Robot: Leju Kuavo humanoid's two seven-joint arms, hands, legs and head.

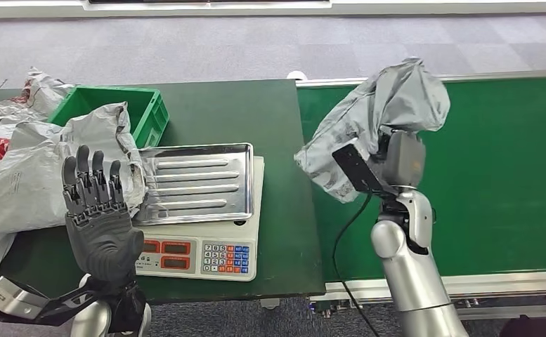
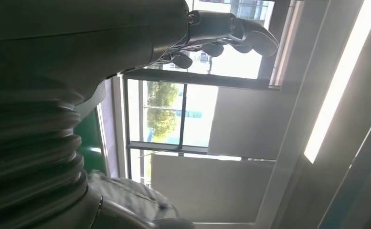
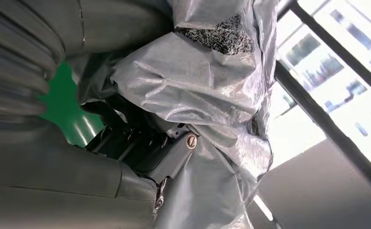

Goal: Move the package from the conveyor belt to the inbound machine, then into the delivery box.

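A crumpled grey plastic package (image 1: 382, 119) is lifted above the green conveyor belt (image 1: 502, 175), held by my right hand (image 1: 396, 151), whose fingers are buried in its folds. In the right wrist view the package (image 3: 197, 90) wraps around the dark fingers (image 3: 126, 138). My left hand (image 1: 95, 210) stands upright at the table's front left, fingers straight and apart, holding nothing; the left wrist view shows its fingers (image 2: 231, 28) against windows. The inbound machine, a scale with a steel tray (image 1: 196, 182) and keypad (image 1: 224, 258), sits between both hands.
A green delivery box (image 1: 115, 112) stands at the back left of the dark table (image 1: 256, 112), with a grey bag (image 1: 108, 137) draped over its near rim. Several white and grey bags (image 1: 10, 161) pile at the far left. A black cable (image 1: 343, 239) hangs by my right arm.
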